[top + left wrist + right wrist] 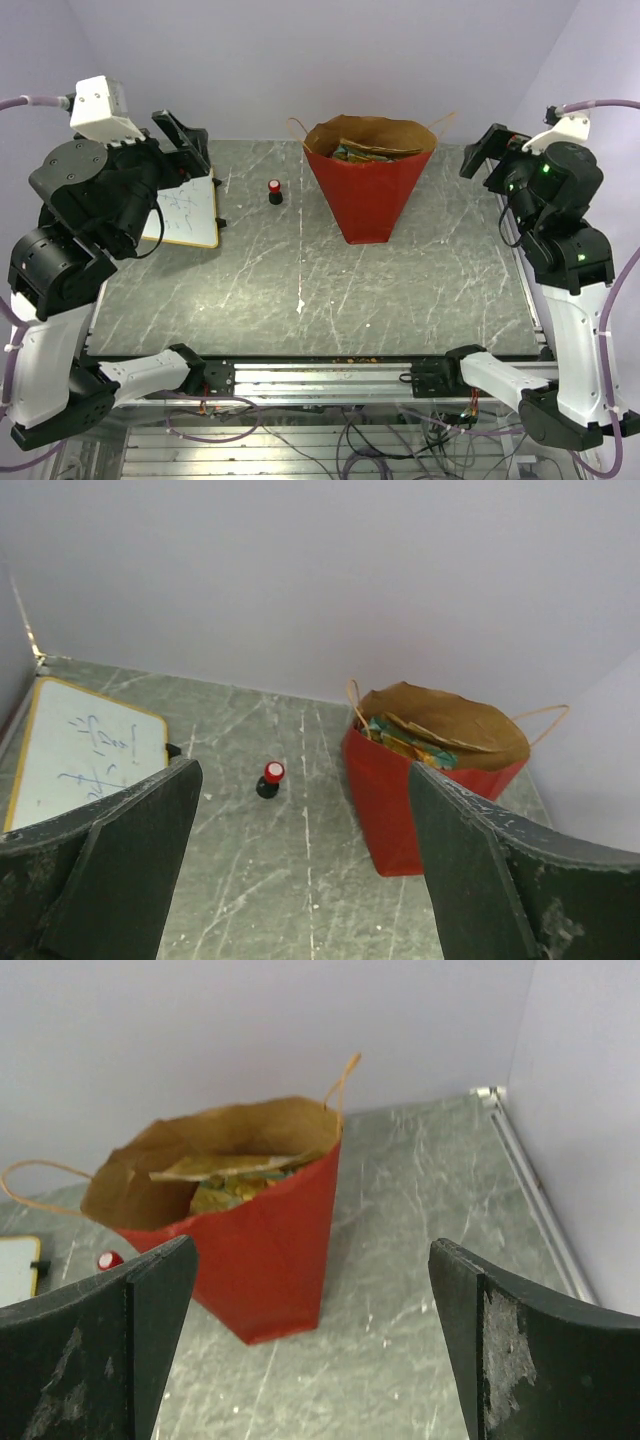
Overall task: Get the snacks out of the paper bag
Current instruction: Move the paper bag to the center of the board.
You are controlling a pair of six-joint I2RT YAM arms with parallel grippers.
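Tall red paper bag (368, 195) with brown kraft lining and thin loop handles stands upright with its mouth open on the grey marbled desk (300, 290). The crinkly yellow and orange foil snack packets (362, 152) lie inside it, just below the rim. Left end effector (185, 140) hangs well to the left of the bag and right end effector (485, 150) near its right side, both clear of the desk, jaws spread wide, holding nothing. Small red-capped black knob (274, 191) stands near the bag's left, not touching it, and a wood-framed whiteboard (185, 210) with scribbles lies flat farther left.
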